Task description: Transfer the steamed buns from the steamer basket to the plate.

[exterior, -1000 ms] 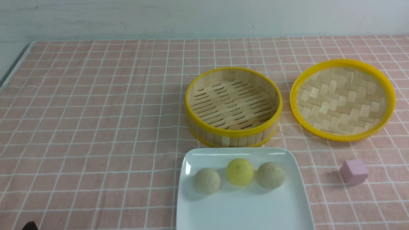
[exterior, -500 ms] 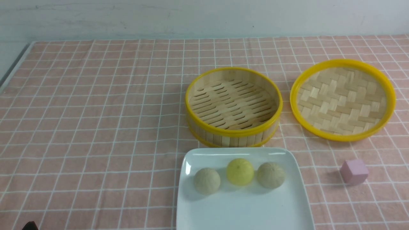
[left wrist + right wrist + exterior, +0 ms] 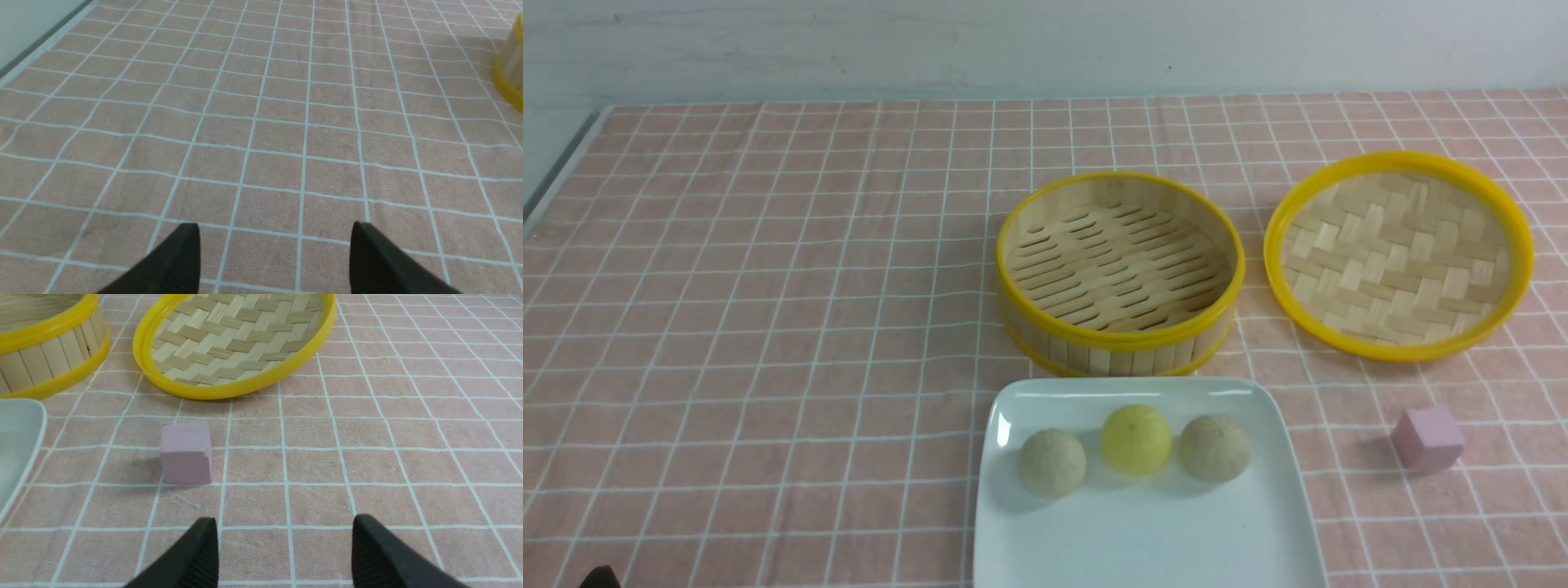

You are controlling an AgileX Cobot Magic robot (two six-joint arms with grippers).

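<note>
Three steamed buns lie in a row on the white square plate [image 3: 1143, 539]: a beige-grey one [image 3: 1052, 462], a pale yellow one [image 3: 1136, 439] and a beige-grey one [image 3: 1214, 447]. The bamboo steamer basket [image 3: 1120, 273] stands just behind the plate and holds nothing. The basket's wall shows in the left wrist view [image 3: 510, 73] and in the right wrist view [image 3: 45, 347]. My left gripper [image 3: 276, 237] is open over bare cloth, far left of the plate. My right gripper [image 3: 284, 533] is open over bare cloth, near the pink cube.
A woven yellow-rimmed lid [image 3: 1398, 255] lies right of the basket, also in the right wrist view [image 3: 239, 339]. A pink cube [image 3: 1427, 439] sits on the cloth right of the plate, in the right wrist view [image 3: 186, 452] too. A pink checked cloth covers the table.
</note>
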